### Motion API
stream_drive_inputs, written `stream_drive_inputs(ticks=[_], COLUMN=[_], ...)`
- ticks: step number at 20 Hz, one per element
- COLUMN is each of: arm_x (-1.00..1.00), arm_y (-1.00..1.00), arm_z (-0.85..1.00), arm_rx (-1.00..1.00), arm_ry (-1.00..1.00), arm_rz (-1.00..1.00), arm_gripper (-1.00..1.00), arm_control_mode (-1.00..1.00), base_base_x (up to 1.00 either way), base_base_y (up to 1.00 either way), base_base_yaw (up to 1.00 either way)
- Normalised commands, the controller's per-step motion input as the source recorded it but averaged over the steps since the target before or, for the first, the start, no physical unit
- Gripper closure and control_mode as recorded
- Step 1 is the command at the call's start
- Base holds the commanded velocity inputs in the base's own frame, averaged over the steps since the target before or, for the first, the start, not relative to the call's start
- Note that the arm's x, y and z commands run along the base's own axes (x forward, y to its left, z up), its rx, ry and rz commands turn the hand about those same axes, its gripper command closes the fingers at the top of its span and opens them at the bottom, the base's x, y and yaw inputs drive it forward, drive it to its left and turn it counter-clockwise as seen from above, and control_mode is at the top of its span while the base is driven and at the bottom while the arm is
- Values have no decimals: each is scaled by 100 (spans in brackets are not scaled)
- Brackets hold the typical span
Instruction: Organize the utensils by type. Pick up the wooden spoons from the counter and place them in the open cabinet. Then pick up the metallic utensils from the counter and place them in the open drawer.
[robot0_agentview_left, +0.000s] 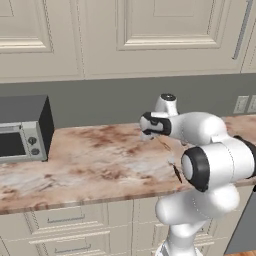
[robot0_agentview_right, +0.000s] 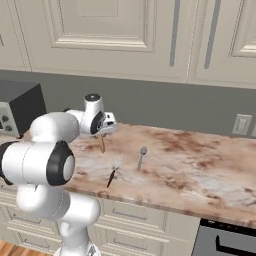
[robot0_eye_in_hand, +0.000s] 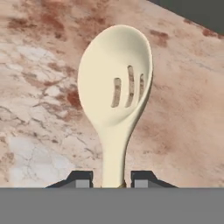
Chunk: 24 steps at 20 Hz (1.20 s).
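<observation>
Claw (robot0_eye_in_hand: 112, 180) closed on the handle of a slotted wooden spoon (robot0_eye_in_hand: 117, 94), above the counter (robot0_eye_in_hand: 39, 87).

The hand view shows three slots in the pale bowl and a finger (robot0_eye_in_hand: 79, 179) on each side of the handle. The right base view shows the brown handle (robot0_agentview_right: 102, 143) hanging under the claw (robot0_agentview_right: 103, 131), and to its right on the stone a silver-headed utensil (robot0_agentview_right: 141, 157) and a dark-handled utensil (robot0_agentview_right: 112, 175).
</observation>
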Motion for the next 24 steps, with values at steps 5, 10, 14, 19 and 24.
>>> stream_drive_inputs(ticks=[5,10,14,19,24], arm_x=[-53,-45,-26,-28,-10], arm_y=[7,0,0,3,0], arm_z=[46,50,35,14,0], arm_rx=[-13,-5,-6,-13,-3], arm_ry=[-9,-3,-3,-5,1], arm_rz=[26,23,17,19,1], arm_gripper=[100,100,100,100,100], arm_control_mode=[-100,-100,-100,-100,-100], base_base_x=[0,0,0,0,0], base_base_y=[0,0,0,0,0], base_base_yaw=[0,0,0,0,0])
